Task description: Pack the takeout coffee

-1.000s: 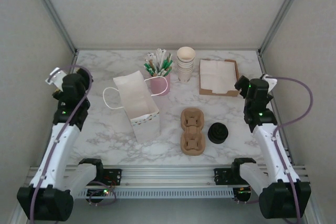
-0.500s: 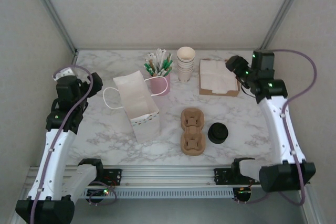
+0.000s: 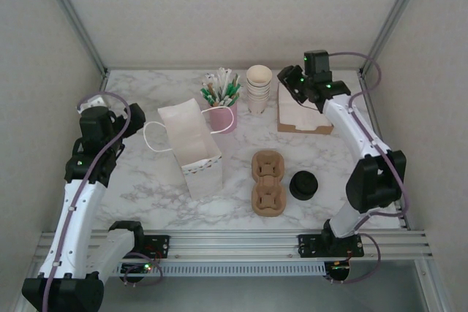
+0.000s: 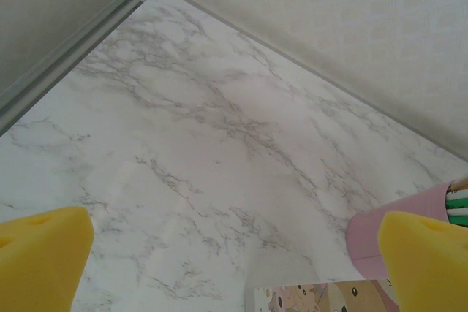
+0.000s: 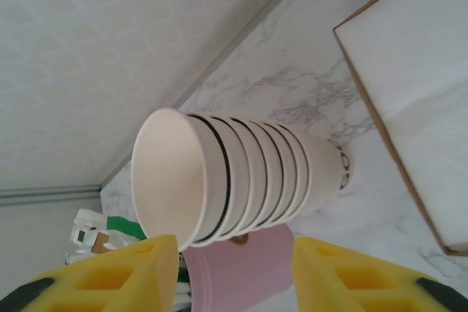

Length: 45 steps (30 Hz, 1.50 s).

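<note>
No lidded cream cup is in view. A stack of lidless cream cups [image 3: 258, 87] stands at the back of the table, and a pile of black lids [image 3: 303, 185] lies right of the brown cardboard carrier [image 3: 268, 182]. My right gripper [image 3: 288, 82] hovers just right of the cup stack [image 5: 241, 180], half open, its yellow fingers [image 5: 110, 279] on either side of the view with nothing between them. My left gripper [image 3: 136, 118] hangs open over bare marble at the left, its yellow pads [image 4: 36, 253] far apart.
A white paper bag [image 3: 191, 147] with handles stands open left of the carrier. Behind it is a pink cup [image 3: 223, 116] holding green and white sticks. A brown tray of white napkins [image 3: 304, 107] lies at the back right, under the right arm.
The right arm swung from the table's right side to the back, bringing its gripper beside the cup stack. The left arm turned its gripper slightly toward the bag.
</note>
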### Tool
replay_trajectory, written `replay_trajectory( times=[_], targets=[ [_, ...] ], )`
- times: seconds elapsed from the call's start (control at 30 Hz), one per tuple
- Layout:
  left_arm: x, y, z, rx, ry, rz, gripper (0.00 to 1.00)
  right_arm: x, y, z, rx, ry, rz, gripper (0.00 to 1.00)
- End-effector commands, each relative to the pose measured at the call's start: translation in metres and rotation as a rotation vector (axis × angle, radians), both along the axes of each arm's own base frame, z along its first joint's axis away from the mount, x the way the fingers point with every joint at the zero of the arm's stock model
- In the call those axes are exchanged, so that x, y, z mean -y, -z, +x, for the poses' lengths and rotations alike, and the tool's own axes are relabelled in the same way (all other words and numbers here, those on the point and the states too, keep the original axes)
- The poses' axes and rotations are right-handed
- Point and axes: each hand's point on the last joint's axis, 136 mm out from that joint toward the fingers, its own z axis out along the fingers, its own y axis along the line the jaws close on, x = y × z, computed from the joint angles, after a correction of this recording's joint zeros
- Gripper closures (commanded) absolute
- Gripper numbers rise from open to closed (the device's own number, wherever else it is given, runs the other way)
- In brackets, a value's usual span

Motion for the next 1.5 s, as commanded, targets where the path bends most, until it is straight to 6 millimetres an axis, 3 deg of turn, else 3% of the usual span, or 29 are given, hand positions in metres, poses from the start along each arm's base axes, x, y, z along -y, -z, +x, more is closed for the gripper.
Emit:
replay_trajectory(
  times=[0.0, 0.3, 0.57, 1.0, 1.47],
  targets=[
    [-0.001, 0.002, -0.004, 0.007, -0.006, -0.019, 0.00, -0.018, -0.012, 0.016, 0.042, 0.001, 0.040, 0.55],
    [-0.001, 0.005, -0.002, 0.003, -0.013, -0.034, 0.00, -0.031, 0.009, 0.032, 0.010, 0.016, 0.030, 0.60],
    [0.000, 0.007, -0.002, 0.000, -0.010, -0.040, 0.00, -0.036, 0.018, 0.042, -0.010, 0.010, 0.006, 0.70],
    [-0.001, 0.008, -0.002, -0.004, -0.019, -0.043, 0.00, -0.040, 0.024, 0.046, -0.035, 0.013, -0.018, 0.76],
    [-0.001, 0.008, -0.002, -0.003, -0.022, -0.046, 0.00, -0.037, 0.021, 0.043, -0.040, -0.006, -0.071, 0.97]
  ],
)
